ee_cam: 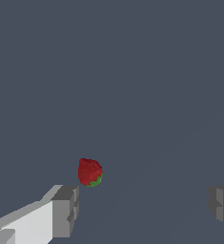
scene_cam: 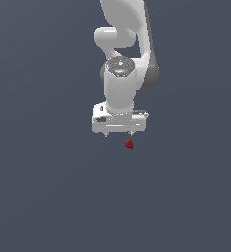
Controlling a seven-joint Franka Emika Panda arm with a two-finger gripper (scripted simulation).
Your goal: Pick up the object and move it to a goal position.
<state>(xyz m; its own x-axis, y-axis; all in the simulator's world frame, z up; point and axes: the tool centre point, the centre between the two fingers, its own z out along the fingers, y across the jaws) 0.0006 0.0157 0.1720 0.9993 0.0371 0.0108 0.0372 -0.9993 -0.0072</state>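
The object is a tiny dark red lump lying on the flat grey ground, just below the white hand and a little toward the exterior view's right. In the wrist view the object shows a red body with a small green patch at one end. My gripper hangs above it, fingers pointing down and spread wide. The wrist view shows the gripper open, one grey fingertip close beside the object and the other far off; nothing lies between them.
A plain dark grey floor fills both views. The white arm rises behind the hand.
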